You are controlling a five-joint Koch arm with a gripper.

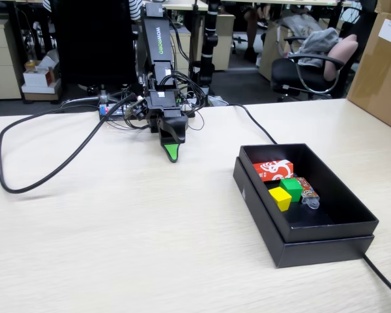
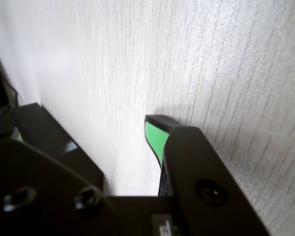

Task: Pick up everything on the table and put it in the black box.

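Note:
The black box [image 1: 352, 229] sits on the table [image 1: 117, 248] at the right of the fixed view. Inside it lie the red block with white swirls [image 1: 274, 169], the green cube [image 1: 291, 188] and the yellow cube [image 1: 280, 197]. My gripper [image 1: 172, 152] hangs tip-down just above the table, well left of the box, with nothing in it. The wrist view shows one green-padded finger [image 2: 154, 135] with its pad face bare and pale table beside it, so the jaws stand apart. A black slab [image 2: 54, 142] at the left of that view could be the box or the other jaw.
A small patterned tube with a clear end [image 1: 307, 192] lies in the box beside the cubes. A thick black cable [image 1: 26, 186] loops over the table's left part, and another [image 1: 386, 277] runs past the box. A brown carton [image 1: 381, 65] stands at the far right.

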